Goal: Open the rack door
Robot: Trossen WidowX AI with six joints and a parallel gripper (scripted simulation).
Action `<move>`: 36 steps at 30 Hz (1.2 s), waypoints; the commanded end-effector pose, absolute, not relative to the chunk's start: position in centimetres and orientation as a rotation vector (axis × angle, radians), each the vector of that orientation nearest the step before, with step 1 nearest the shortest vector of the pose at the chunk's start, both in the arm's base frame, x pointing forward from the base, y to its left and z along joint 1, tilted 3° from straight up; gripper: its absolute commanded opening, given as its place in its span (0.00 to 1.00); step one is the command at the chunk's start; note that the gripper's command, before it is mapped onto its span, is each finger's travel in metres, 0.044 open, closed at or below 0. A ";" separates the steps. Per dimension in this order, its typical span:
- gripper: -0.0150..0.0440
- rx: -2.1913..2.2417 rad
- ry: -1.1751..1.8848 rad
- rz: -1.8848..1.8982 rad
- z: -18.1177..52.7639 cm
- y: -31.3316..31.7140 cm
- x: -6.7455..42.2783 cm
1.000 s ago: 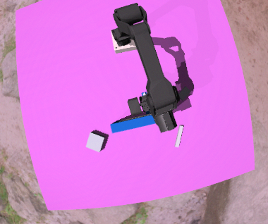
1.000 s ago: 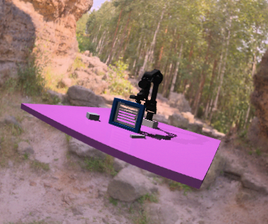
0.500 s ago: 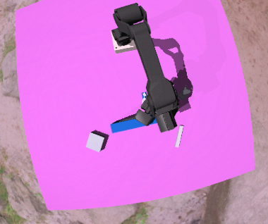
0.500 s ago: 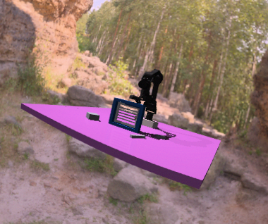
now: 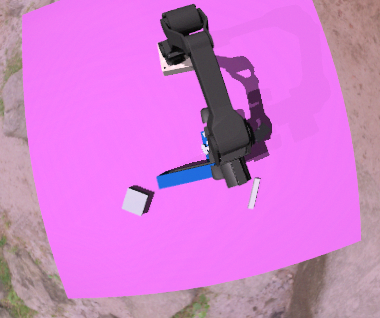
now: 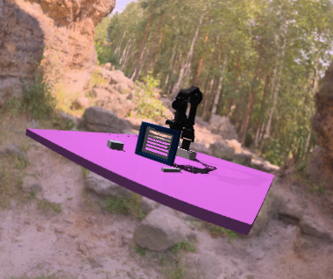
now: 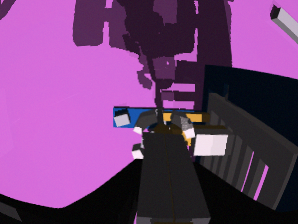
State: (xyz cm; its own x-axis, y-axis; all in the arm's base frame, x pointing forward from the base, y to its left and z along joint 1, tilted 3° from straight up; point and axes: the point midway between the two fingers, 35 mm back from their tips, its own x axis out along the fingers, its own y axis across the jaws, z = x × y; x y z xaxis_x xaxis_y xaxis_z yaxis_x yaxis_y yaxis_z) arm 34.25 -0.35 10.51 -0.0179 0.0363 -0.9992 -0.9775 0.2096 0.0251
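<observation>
Seen from above, with twelve at the top edge, a pale block [image 5: 135, 201] [image 6: 115, 145] sits farthest left on the pink surface [image 5: 93, 110] [image 6: 217, 193] [image 7: 55, 145], at eight o'clock from the rack's blue frame [image 5: 184, 177] [image 6: 142, 139] and apart from it. The frame stands upright. The arm's pale base [image 5: 175, 71] [image 6: 187, 153] lies at twelve o'clock from the frame. The dark arm [image 5: 213, 80] [image 6: 192, 107] reaches from it toward five o'clock, over the frame's right end. There, the hand [image 7: 165, 168] is partly closed, its fingers gripping the door's handle [image 7: 161, 129] on the base side of the frame. How far the door is open cannot be told. Farthest right, a thin white bar [image 5: 254, 193] [image 6: 171, 169] lies flat near the frame, at four o'clock.
</observation>
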 end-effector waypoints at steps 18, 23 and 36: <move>0.47 -1.305 1.105 1.366 10.5 -0.4 34.2; 0.69 -1.305 1.105 1.366 10.5 -0.4 34.2; 0.75 -0.959 1.327 1.021 10.5 -0.4 34.2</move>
